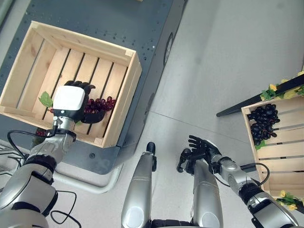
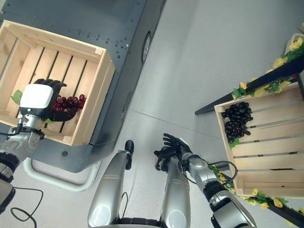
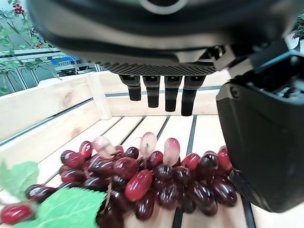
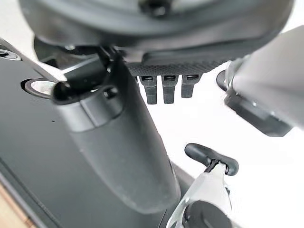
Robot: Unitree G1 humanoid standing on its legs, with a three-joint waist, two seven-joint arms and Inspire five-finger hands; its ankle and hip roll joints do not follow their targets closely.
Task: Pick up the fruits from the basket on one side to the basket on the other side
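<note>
One red grape bunch (image 3: 142, 183) beneath open left hand (image 1: 72, 102).

a bunch of glossy dark red grapes (image 3: 152, 183) with a green leaf at one end lies on the slatted floor of the pale wooden crate (image 1: 118, 90) on the robot's left, beneath the left hand's palm, with the fingers reaching forward past it without touching, and just beside its thumb. a bunch of black grapes (image 1: 263, 122) with a small green leaf lies in the upper part of the tilted wooden crate (image 1: 285, 156) on the robot's right, well apart from the right hand's fingers (image 1: 199, 145).
</note>
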